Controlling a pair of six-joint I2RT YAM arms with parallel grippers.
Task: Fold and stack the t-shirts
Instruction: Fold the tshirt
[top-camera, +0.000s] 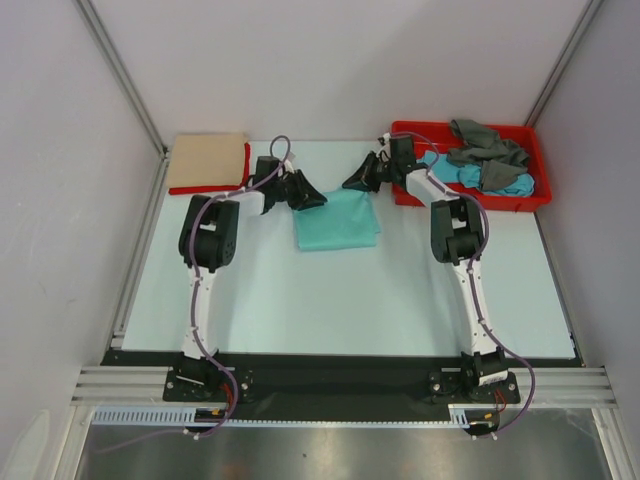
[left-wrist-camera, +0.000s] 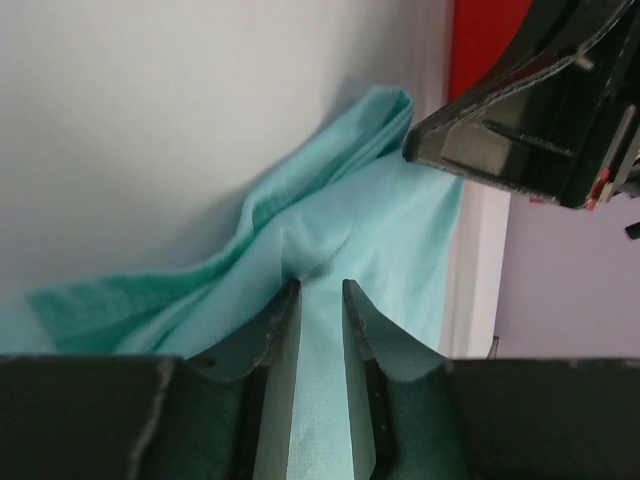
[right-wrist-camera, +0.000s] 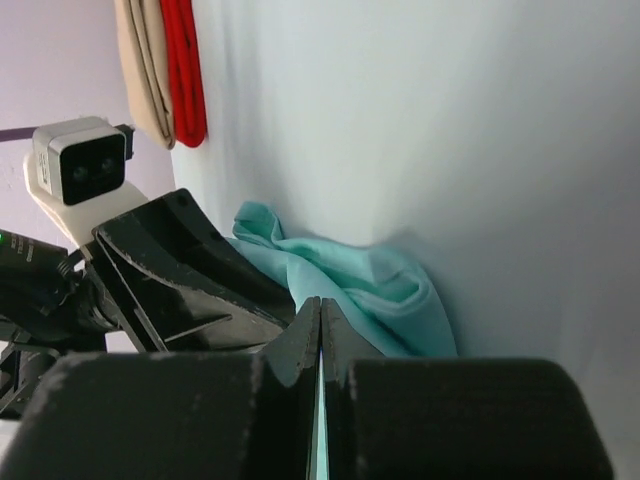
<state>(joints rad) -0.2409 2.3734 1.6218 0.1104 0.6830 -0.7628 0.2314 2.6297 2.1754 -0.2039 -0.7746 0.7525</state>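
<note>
Clamping the left claw (left-wrist-camera: 320, 286) on a fold of the mint-green t-shirt (top-camera: 336, 222) lying toward the back of the surface (top-camera: 350, 300), pinching the right claw (right-wrist-camera: 320, 304) tight on what appears to be a thin sliver of its far edge, with the grey t-shirt (top-camera: 486, 148) and turquoise-blue t-shirt (top-camera: 452, 171) lying in the red tray (top-camera: 515, 205).

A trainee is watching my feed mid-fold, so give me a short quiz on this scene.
1. True or false: the left gripper and the right gripper are both shut on the mint-green t-shirt.
2. Which t-shirt lies on the red t-shirt at the far left corner of the table?
3. The red tray holds: A) the grey t-shirt and the turquoise-blue t-shirt; B) only the mint-green t-shirt; C) nothing.
Key: 1 true; 2 the beige t-shirt; 3 A.
</note>
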